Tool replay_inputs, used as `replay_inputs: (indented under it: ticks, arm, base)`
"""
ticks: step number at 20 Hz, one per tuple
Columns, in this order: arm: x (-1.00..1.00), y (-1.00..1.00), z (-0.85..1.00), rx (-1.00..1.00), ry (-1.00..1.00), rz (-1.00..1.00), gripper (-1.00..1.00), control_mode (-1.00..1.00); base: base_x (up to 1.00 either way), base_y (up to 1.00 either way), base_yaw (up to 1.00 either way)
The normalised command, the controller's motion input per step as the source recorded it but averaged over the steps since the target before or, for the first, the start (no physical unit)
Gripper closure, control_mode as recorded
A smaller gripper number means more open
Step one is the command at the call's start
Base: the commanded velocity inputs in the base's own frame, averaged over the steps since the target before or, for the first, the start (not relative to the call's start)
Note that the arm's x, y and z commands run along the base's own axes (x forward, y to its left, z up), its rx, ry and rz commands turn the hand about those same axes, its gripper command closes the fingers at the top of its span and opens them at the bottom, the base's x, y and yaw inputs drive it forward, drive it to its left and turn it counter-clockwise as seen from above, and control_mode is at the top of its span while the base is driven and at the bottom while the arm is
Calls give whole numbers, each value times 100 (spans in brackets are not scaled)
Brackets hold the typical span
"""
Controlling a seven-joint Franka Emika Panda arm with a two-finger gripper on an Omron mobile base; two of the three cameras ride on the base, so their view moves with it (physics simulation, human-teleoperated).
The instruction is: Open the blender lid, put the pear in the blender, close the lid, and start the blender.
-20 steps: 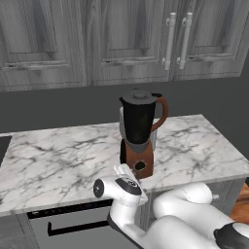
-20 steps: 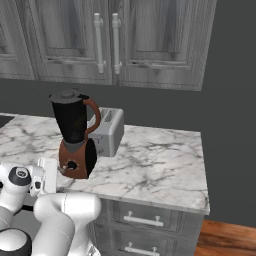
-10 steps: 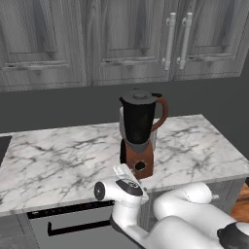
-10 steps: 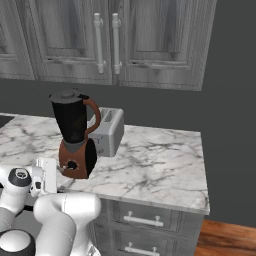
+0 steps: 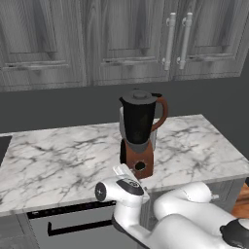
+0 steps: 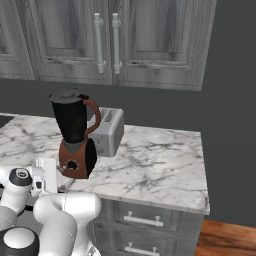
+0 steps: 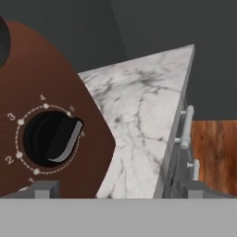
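The blender [image 5: 138, 131] stands upright on the marble counter [image 5: 58, 151], dark jar over a reddish-brown base. The blender lid [image 5: 139, 96] sits on top of the jar, also seen from the right side as the lid [image 6: 66, 95] on the blender [image 6: 75, 132]. My gripper [image 5: 127, 171] hovers low, right in front of the base, and is open. In the hand view the round black knob [image 7: 51, 139] is close up at the left, its pointer turned toward the right, with my gripper [image 7: 120, 190] spread wide and empty. The pear is out of view.
A silver toaster [image 6: 107, 130] stands just behind and right of the blender. Grey wall cabinets [image 5: 126, 39] hang above. Drawer handles [image 7: 186, 132] sit below the counter's right edge, with wood floor [image 7: 215, 152] beyond. Bare marble stretches to both sides.
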Motion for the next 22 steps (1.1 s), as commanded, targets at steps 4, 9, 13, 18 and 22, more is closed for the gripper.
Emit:
replay_inputs:
  ticks: [4,9,13,18,22]
  arm:
    - [3,6,-1,0,-1,0,-100,-100]
    - [4,7,-5,0,0,0,-100,-100]
    - [7,7,-4,0,0,0,-100,-100]
    - [12,3,-1,0,-2,0,-100,-100]
    - [16,0,-1,0,-4,0,-100,-100]
  base:
    - [0,0,0]
    - [0,0,0]
    - [0,0,0]
    - [0,0,0]
    - [0,0,0]
